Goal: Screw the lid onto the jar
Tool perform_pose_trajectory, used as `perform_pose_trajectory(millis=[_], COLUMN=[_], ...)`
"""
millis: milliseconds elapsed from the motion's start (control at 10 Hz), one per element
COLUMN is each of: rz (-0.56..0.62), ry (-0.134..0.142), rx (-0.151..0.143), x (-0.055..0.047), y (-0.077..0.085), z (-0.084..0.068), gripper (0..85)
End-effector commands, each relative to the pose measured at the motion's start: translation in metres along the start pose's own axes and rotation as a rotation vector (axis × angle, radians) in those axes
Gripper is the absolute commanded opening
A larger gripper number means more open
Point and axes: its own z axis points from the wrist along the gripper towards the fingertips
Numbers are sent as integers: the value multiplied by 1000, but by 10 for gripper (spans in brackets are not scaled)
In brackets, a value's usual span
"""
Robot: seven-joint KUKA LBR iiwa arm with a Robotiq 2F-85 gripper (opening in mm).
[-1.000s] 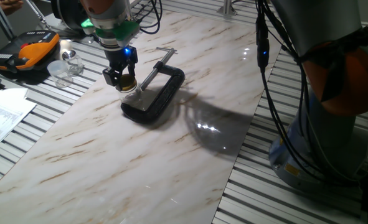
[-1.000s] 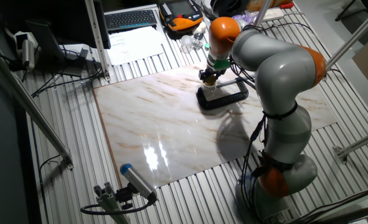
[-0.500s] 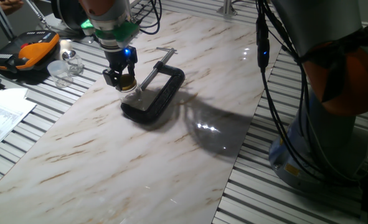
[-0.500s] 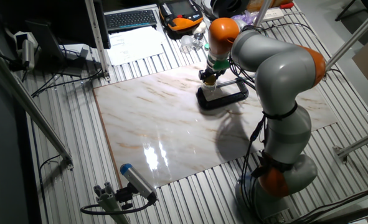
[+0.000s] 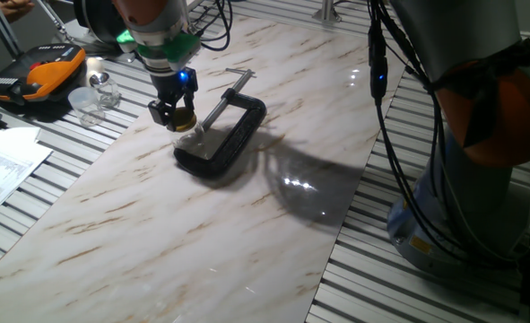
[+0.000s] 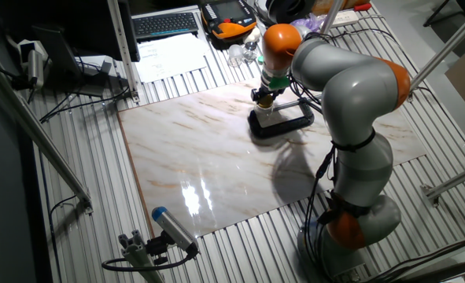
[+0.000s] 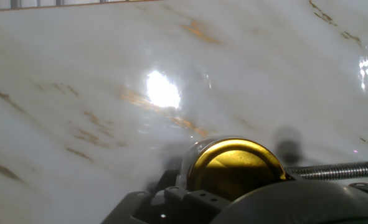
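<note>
Table point(image 5: 247, 224): a marbled slab on a slatted bench; it gives a flat, firm base, so downward and twisting force from the arm has something to push against.

Arm point(image 6: 350, 86): it reaches across the slab with the wrist pointing straight down, which lines the hand's turning axis up with the jar's neck, as a screwing move needs.

Clamp point(image 5: 233, 135): a black C-clamp lying flat near the far side of the slab, its screw point(image 7: 333, 169) running toward the jar. It appears to pinch the jar so the glass cannot spin along with the lid.

Gripper point(image 5: 182, 118): it sits directly over the clamp's mouth, low on the jar top.

Jar point(image 5: 188, 136): clear glass, upright inside the clamp, just under the fingers. Only a sliver of glass shows in the fixed views; in the hand view it is mostly hidden under the lid.

Lid point(image 7: 236, 165): gold, level on the jar's mouth, its face toward the hand camera. How deep it sits on the threads I cannot tell.

Fingers point(image 5: 168, 111): widely parted, as wide as the lid, and closed against its rim from two sides, probably firm enough to turn it. The contact is small in the fixed views and cut off in the hand view.
</note>
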Motion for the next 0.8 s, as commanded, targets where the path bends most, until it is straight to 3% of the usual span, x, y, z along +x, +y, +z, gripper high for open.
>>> perform_pose_trajectory(millis=[0,700], rz=[6,33], ry=[-1,-23], rx=[0,-10], x=[0,0], y=[0,1], z=[0,-1], gripper=[0,0])
